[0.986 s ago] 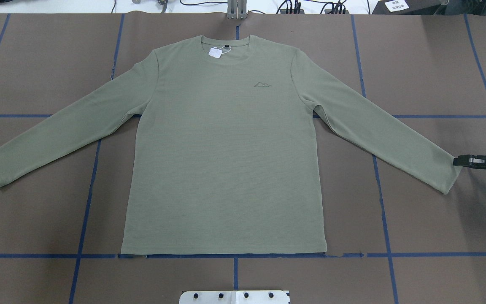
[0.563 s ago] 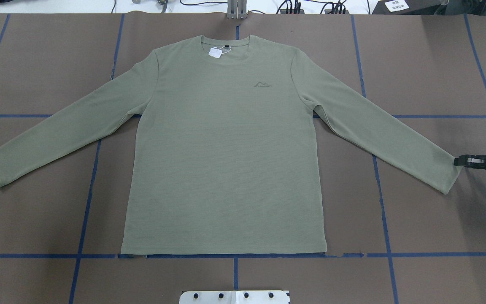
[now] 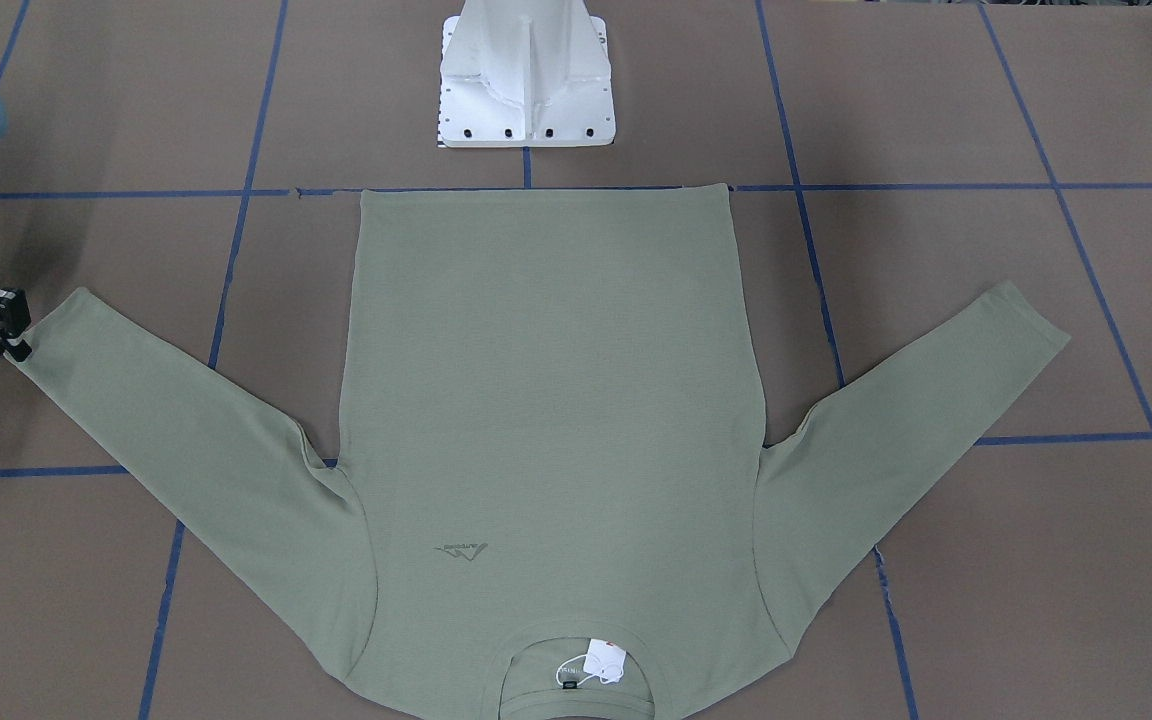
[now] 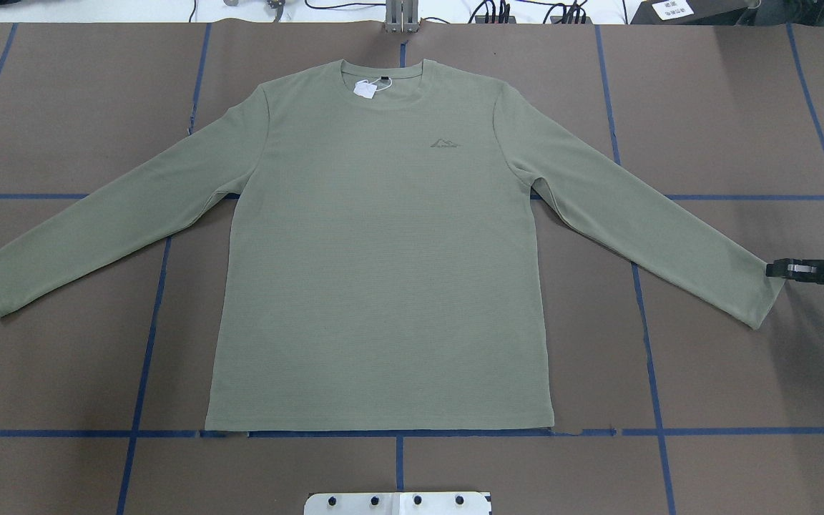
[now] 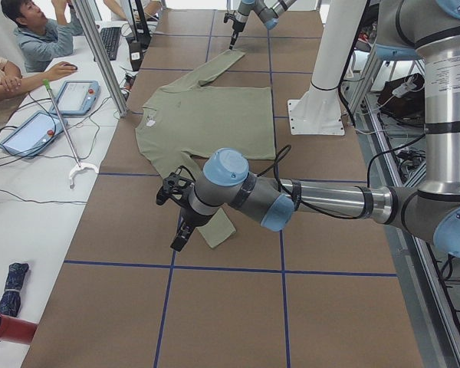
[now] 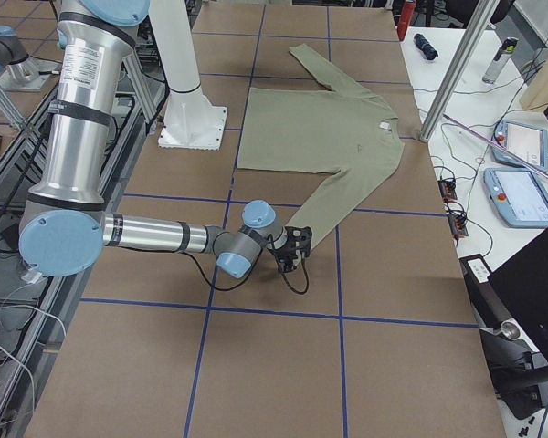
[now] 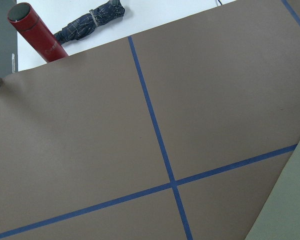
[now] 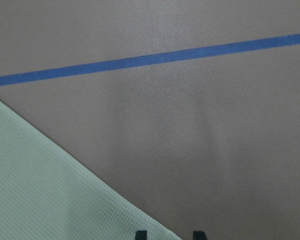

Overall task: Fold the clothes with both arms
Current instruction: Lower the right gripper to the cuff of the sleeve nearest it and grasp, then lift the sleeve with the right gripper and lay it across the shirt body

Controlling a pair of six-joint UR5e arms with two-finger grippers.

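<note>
Covering much of the brown, blue-taped worktop (image 4: 727,107), the sage-green shirt (image 4: 383,286) lies flat and front up, with both sleeves spread out. The right arm (image 6: 155,234) reaches low to the shirt's cuff on the robot's right. There the right pincer (image 4: 771,269) stands partly spread and is closing, one fingertip over cloth and one over bare worktop. The left arm (image 5: 322,201) hangs well above the worktop. Whether the left pincer (image 5: 176,241) is spread or pressed together cannot be told. A white tag (image 4: 368,89) lies at the shirt's collar, and a small logo (image 4: 445,143) marks its chest.
</note>
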